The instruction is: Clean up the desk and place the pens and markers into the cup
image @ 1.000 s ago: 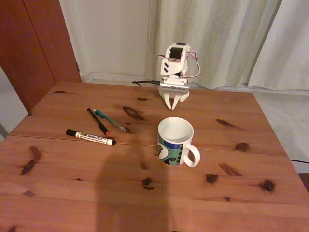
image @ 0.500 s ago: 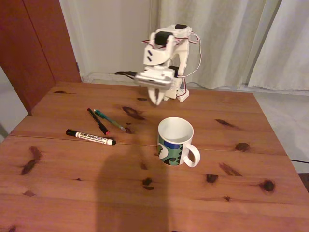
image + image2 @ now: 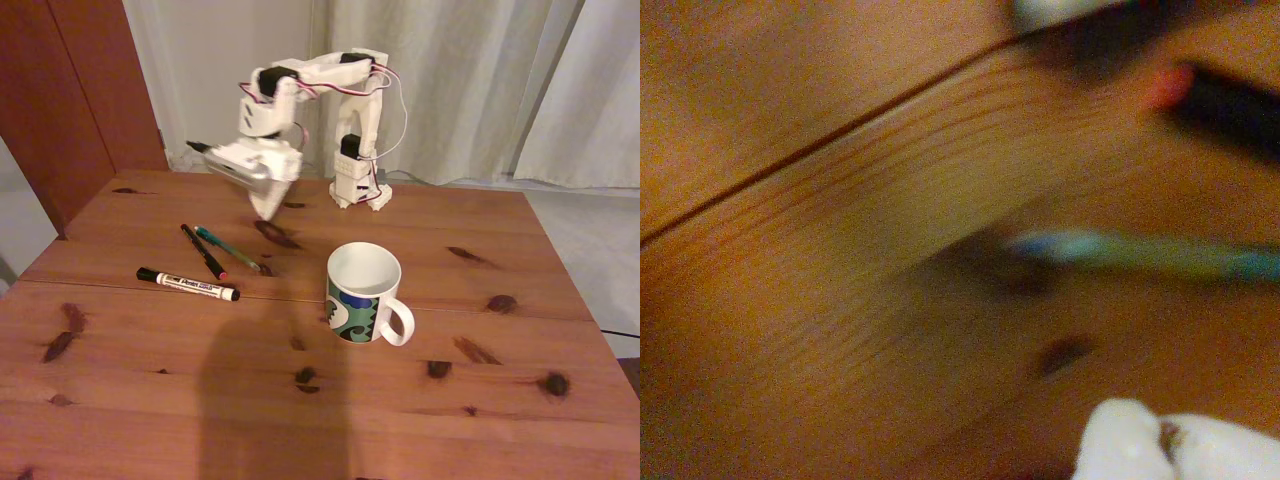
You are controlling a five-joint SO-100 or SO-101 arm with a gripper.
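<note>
We see the end effector, fingers pressed together, hanging just behind-right of the teal pen, which lies diagonally on the counter.

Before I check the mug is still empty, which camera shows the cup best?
The fixed view: the cup stands whole and upright on the desk, its white inside, swirl pattern and handle all plain. The wrist view is blurred and close to the wood, looking at the teal-green pen instead.
</note>
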